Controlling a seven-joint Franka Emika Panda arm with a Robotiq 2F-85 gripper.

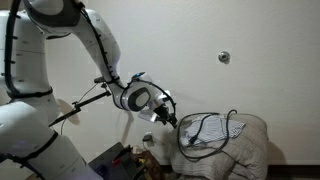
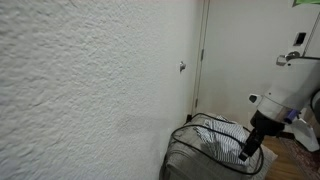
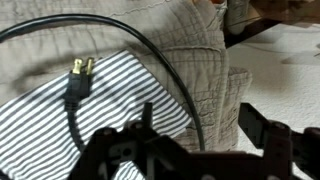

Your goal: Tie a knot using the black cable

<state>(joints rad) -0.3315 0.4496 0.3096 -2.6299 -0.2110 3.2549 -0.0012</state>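
Observation:
The black cable [image 3: 186, 100] lies in loose loops on a striped cloth [image 3: 50, 135] over a grey quilted cushion [image 3: 195, 45]. Its plug end [image 3: 78, 72] rests on the stripes. In the wrist view my gripper [image 3: 203, 128] is open, just above the cushion, and a strand of the cable runs between its two fingers. In both exterior views the gripper [image 1: 166, 112] [image 2: 249, 152] hovers at the cushion's edge, close to the cable loops [image 1: 205, 128] [image 2: 213, 137].
The cushion [image 1: 245, 150] [image 2: 185, 150] stands against a white textured wall [image 2: 80, 80]. A stiff black rod [image 1: 85, 103] sticks out beside the arm. Dark clutter [image 1: 115, 160] lies low beside the cushion. A door [image 2: 240, 50] is at the back.

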